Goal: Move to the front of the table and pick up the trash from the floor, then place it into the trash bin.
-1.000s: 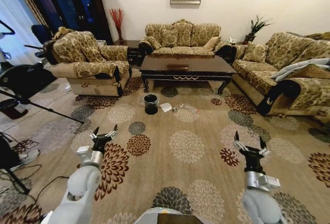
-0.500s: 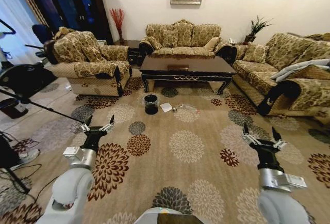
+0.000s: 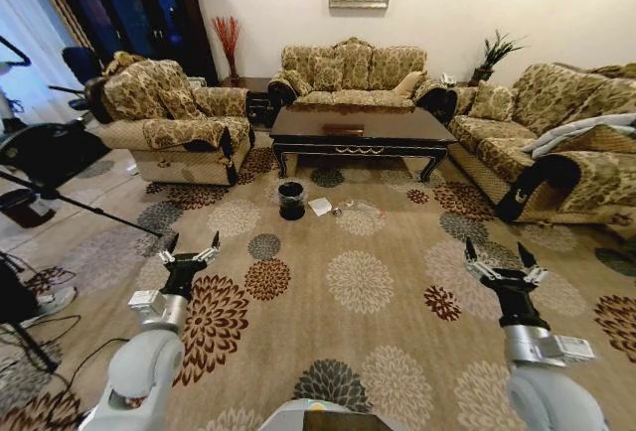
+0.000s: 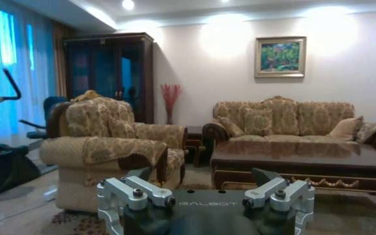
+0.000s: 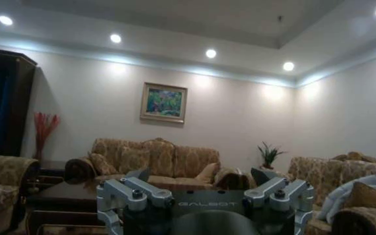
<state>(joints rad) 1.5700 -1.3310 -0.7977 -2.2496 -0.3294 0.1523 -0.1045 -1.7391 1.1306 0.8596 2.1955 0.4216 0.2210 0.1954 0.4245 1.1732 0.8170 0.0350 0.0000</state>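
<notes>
Beige carpet [image 3: 348, 342] with its round flower medallions lies between the robot and everything it has to deal with, so by my judgement the task is barely begun: the approach to the table is not finished and nothing has been picked up. Nearest the camera, the left gripper [image 3: 190, 250] is raised over the carpet on the robot's left with its fingers spread wide and nothing between them, and the right gripper [image 3: 502, 260] is raised on the right, likewise wide open and empty. Well beyond both, out on the carpet, sits the trash: a crumpled white paper [image 3: 320, 207], and just beside it, toward the right, a small dark-and-silver object [image 3: 338, 211] and a clear plastic bottle [image 3: 364, 210]. The black trash bin [image 3: 291, 201] stands just to the left of the paper, upright, with a clear liner at its rim. All of this lies close in front of the dark wood table [image 3: 360, 127], which stands beyond it among the sofas. What remains, as I read it, is driving up, collecting each piece, and dropping each into the bin.
</notes>
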